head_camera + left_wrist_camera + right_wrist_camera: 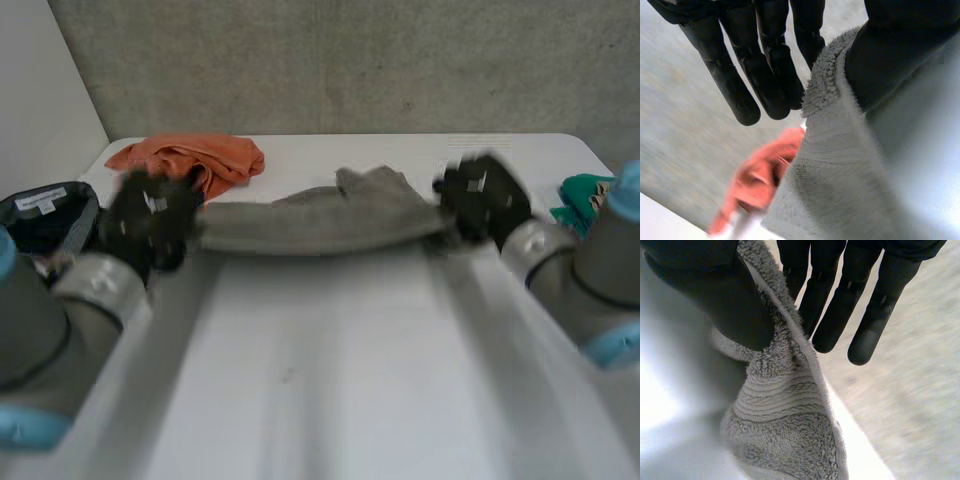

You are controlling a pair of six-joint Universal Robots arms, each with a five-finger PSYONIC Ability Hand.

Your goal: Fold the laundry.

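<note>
Grey towel [320, 225] stretched, pinched between left hand [150, 220] and right hand [485, 198]

A white table [330, 400] is set right up against a rough grey concrete wall [350, 60], pretty bare tbh. A plain white wall [40, 90] is seen at the left, joined to the concrete at a corner. The tabletop is lit softly.

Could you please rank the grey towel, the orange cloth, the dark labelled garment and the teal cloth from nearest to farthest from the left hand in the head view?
1. Grey towel: pinched in the left hand.
2. Orange cloth, just behind the hand, and dark labelled garment, at its outer side: too close to call.
3. Teal cloth: far off on the robot's right.
</note>
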